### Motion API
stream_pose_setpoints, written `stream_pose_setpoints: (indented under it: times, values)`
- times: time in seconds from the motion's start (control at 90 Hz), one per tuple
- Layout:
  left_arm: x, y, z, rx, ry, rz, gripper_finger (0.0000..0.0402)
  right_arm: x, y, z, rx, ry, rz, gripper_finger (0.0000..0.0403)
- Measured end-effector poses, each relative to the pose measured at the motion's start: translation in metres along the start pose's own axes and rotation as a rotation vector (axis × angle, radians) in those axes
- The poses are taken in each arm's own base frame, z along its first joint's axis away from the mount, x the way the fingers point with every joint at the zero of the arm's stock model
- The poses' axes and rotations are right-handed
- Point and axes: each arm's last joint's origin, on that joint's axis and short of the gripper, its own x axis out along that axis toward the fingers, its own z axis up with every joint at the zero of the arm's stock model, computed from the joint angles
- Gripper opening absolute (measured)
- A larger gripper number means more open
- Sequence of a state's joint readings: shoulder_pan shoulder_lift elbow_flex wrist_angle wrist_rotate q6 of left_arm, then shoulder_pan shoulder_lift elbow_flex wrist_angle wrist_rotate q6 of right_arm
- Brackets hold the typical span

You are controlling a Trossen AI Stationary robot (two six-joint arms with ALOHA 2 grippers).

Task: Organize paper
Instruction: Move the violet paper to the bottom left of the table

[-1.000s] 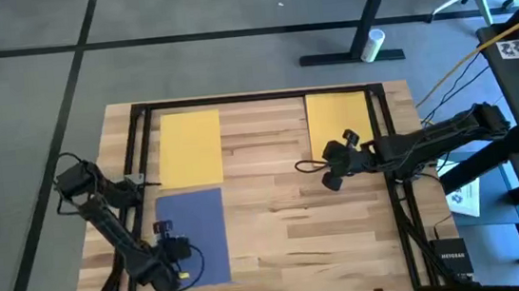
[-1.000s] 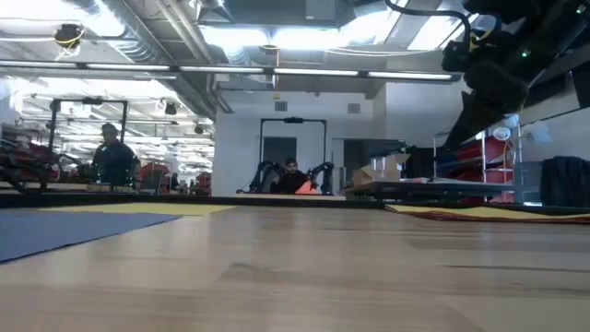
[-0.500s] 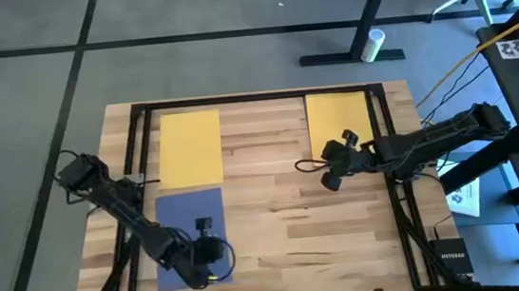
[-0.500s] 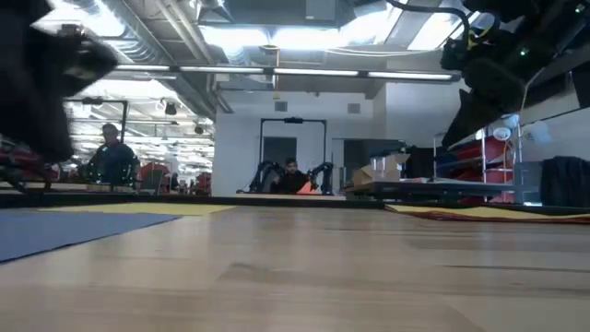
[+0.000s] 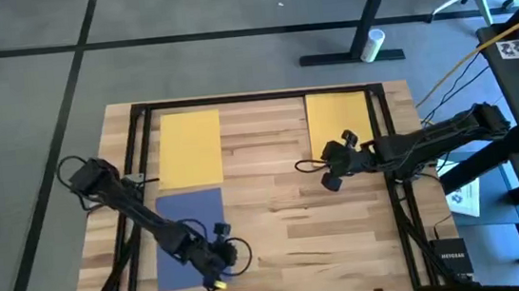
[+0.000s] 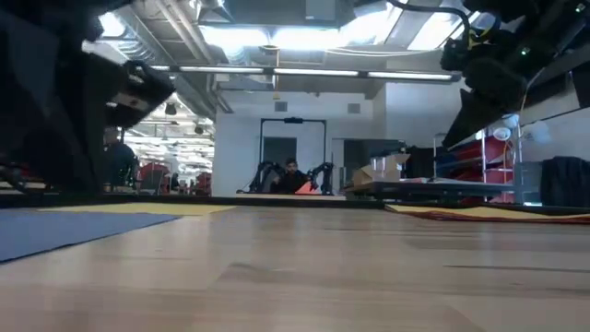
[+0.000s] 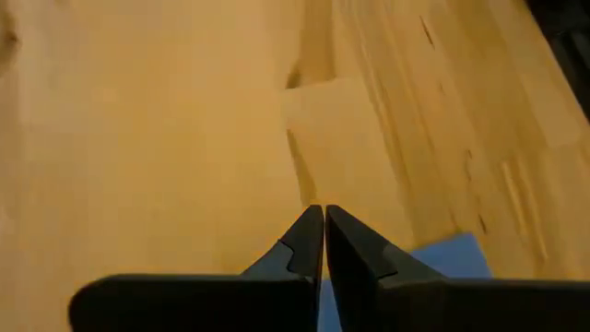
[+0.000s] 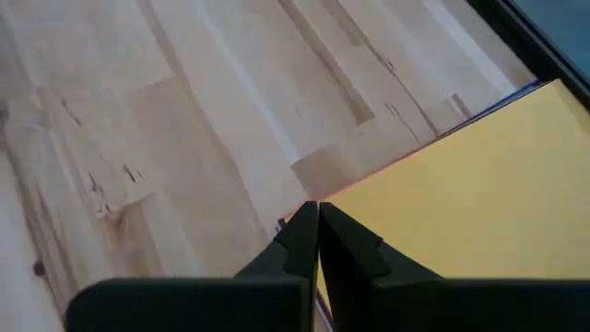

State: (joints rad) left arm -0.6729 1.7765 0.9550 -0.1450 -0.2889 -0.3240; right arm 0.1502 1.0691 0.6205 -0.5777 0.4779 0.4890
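Observation:
A navy blue sheet [image 5: 190,238] lies flat at the table's near left, with a yellow sheet [image 5: 190,147] flat beyond it. At the far right lies a stack topped by a yellow sheet [image 5: 339,123]; pink and orange edges [image 8: 369,180] show under it. My left gripper [image 7: 323,210] is shut over bare wood just right of the blue sheet's near right corner [image 7: 442,263]. My right gripper [image 8: 315,207] is shut above the stack's near left corner. The low view shows that arm [image 6: 489,74] raised above the table.
A black frame [image 5: 255,96] runs along the table's far edge and down both sides. Bare wood [image 5: 286,219] fills the middle and near right of the table. Beyond the table, people and equipment show in the room.
My left gripper has swept toward the table's right edge along the near end of the blue sheet, from its left part to just past its near right corner. The sheets lie as before.

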Motion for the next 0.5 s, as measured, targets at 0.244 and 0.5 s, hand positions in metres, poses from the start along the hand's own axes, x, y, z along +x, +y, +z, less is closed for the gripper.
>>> stream_pose_setpoints:
  times: [0.244, 0.5]
  values:
    - [0.009, -0.006, -0.004, -0.016, 0.02, -0.059, 0.0, 0.0, 0.0, 0.0, -0.008, 0.001, 0.0, 0.0]
    - [0.007, -0.014, -0.008, -0.051, 0.034, -0.081, 0.0, 0.0, 0.0, 0.0, -0.017, 0.004, 0.006, 0.0]
